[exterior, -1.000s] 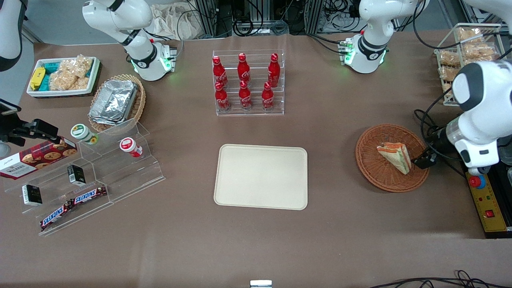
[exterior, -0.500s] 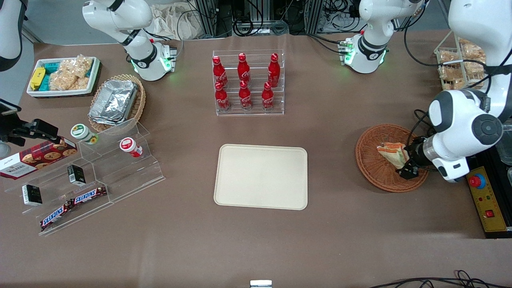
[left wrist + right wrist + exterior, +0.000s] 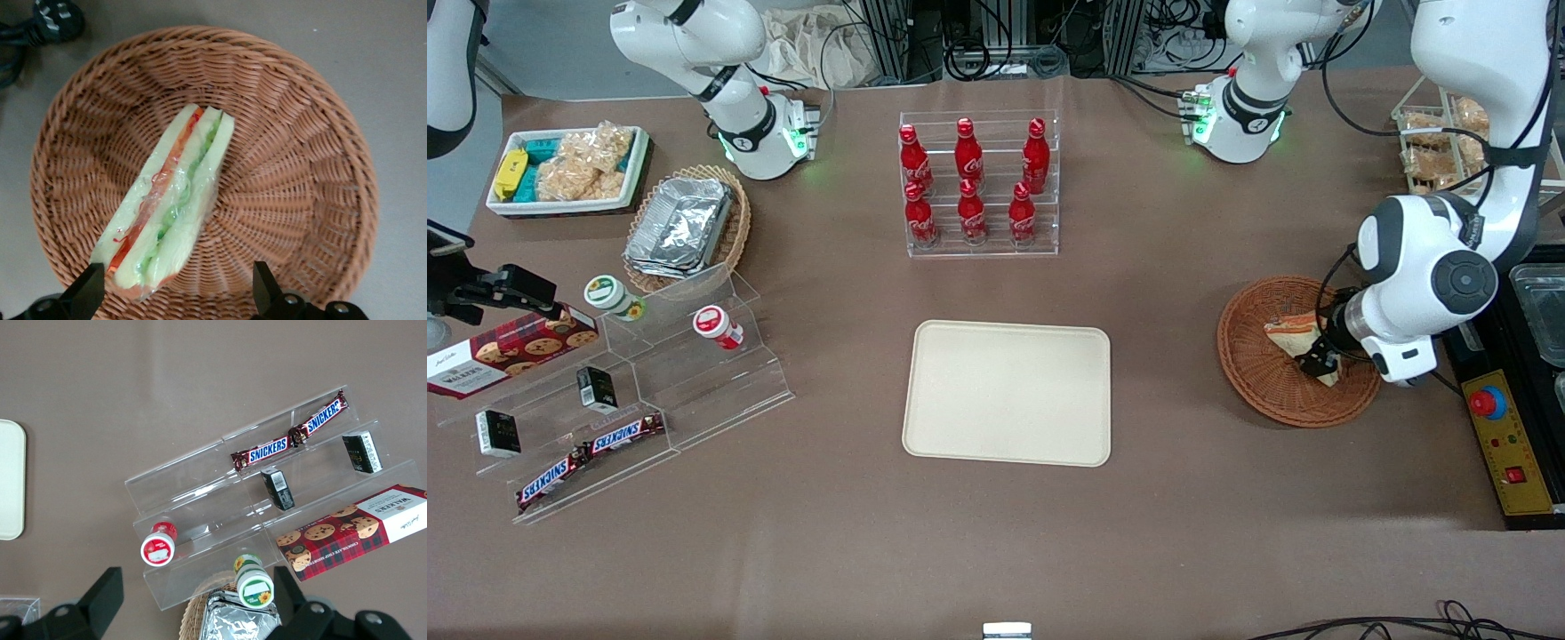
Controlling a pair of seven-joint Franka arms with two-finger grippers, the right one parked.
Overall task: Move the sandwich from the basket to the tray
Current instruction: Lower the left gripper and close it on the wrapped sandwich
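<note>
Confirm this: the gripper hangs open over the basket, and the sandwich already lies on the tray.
Not so. The sandwich lies in the basket, as the left wrist view shows; the tray holds nothing. The gripper does hang over it, jaws open.

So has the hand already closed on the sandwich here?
No, the hand hangs open above the basket, its fingers spread wider than the sandwich and not touching it.

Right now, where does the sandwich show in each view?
Front view: sandwich in the basket, toward the working arm's end, partly covered by the open end effector.
Left wrist view: sandwich mid-basket, between the fingers.
Right wrist view: not in it.
Shared landmark: the basket.
</note>
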